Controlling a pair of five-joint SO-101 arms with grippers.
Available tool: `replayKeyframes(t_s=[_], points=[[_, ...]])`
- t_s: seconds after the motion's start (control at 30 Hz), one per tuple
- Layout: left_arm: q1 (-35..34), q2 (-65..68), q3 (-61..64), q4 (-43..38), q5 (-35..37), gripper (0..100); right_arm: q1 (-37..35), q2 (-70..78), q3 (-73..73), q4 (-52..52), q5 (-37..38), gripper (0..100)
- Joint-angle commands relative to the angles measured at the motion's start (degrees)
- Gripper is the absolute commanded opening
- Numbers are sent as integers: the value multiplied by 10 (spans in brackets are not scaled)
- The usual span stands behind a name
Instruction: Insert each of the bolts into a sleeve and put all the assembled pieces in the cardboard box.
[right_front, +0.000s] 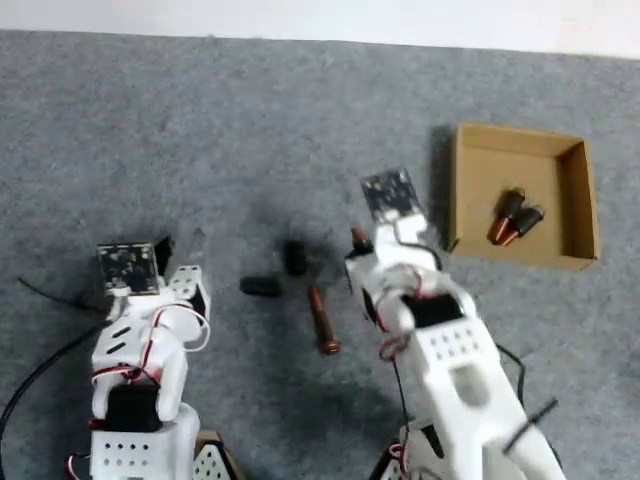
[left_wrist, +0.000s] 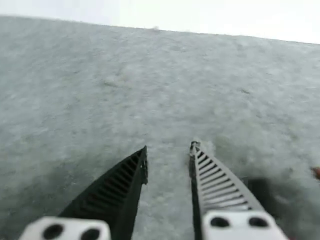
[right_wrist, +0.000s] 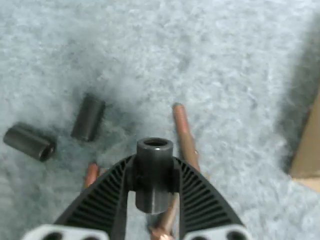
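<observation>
My right gripper (right_wrist: 154, 165) is shut on a black sleeve (right_wrist: 154, 172), held upright with its bore facing the camera, just above the carpet. A copper bolt (right_wrist: 184, 135) lies under and beyond it, and a second bolt (right_wrist: 91, 175) lies to the side. Two loose black sleeves (right_wrist: 88, 117) (right_wrist: 29, 142) rest on the carpet. From above, the right gripper (right_front: 352, 255) is left of the cardboard box (right_front: 470, 190), which holds two assembled pieces (right_front: 512, 220). A bolt (right_front: 322, 320) and sleeves (right_front: 295, 257) (right_front: 262, 286) lie between the arms. My left gripper (left_wrist: 167, 155) (right_front: 180, 243) stands open over bare carpet.
Grey carpet (right_front: 250, 130) covers the whole table. The box wall (right_wrist: 307, 150) shows beside the right gripper. A black cable (right_front: 40, 300) trails near the left arm's base. The carpet's far side is bare.
</observation>
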Motion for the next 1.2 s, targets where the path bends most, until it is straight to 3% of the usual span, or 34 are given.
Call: replayKeyframes(t_s=[0.0,0.3,0.5,0.6,0.73,0.8,0.97,1.17], points=[[68,0,-12,-29,-6,140,18,-102,47,-18,4,3],[210,0,5,-29,-8,185,41,-297,193,-16,5,3],[236,7,-22,-29,-54,186,116,-404,248,-14,2,3],[239,70,-82,-19,-55,189,121,-444,270,0,4,3],[256,262,-164,-16,-49,189,120,-490,275,36,4,3],[277,377,-202,-16,2,189,121,-509,276,42,4,3],[350,595,-314,25,244,213,121,-528,290,45,5,3],[348,753,-383,25,273,213,121,-529,293,44,5,3]])
